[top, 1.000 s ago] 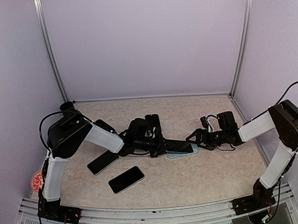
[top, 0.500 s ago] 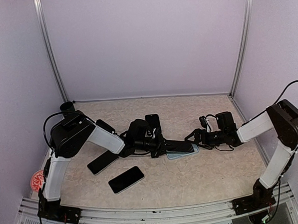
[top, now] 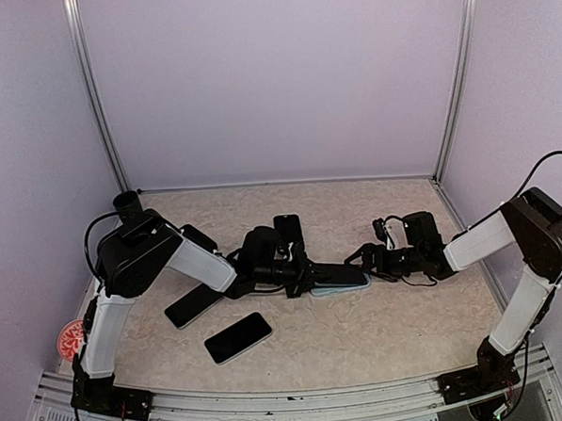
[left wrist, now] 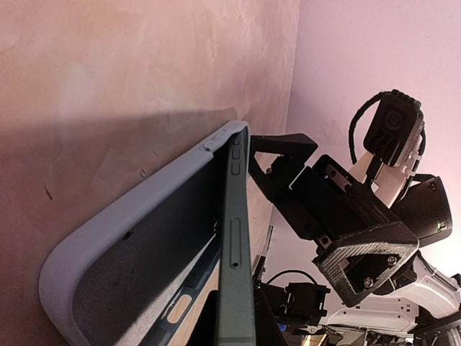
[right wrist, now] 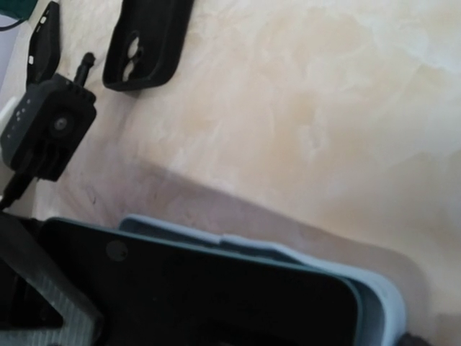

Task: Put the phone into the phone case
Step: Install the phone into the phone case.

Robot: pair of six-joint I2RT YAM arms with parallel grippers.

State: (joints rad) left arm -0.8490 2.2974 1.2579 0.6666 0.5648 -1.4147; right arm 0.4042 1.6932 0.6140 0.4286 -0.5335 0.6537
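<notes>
My left gripper (top: 301, 277) is shut on a dark phone (top: 333, 272) at mid-table. The phone tilts over a pale blue-grey phone case (top: 351, 285) lying open side up. In the left wrist view the phone (left wrist: 235, 245) shows edge-on above the case (left wrist: 137, 238), its far end meeting the case's end wall. My right gripper (top: 365, 260) stands open just beyond that end, with its fingers (left wrist: 288, 148) spread wide and holding nothing. From the right wrist the phone (right wrist: 202, 292) covers most of the case (right wrist: 374, 303).
Two more dark phones (top: 194, 305) (top: 238, 337) lie at the front left. A black case (top: 288, 231) lies behind the left gripper and shows again as the black case (right wrist: 148, 43). A small black object (top: 199, 236) sits at the left. Pale walls enclose the table.
The right gripper has crept left toward the end of the case. The left gripper, with the phone, has shifted slightly right, and the case slightly left.
</notes>
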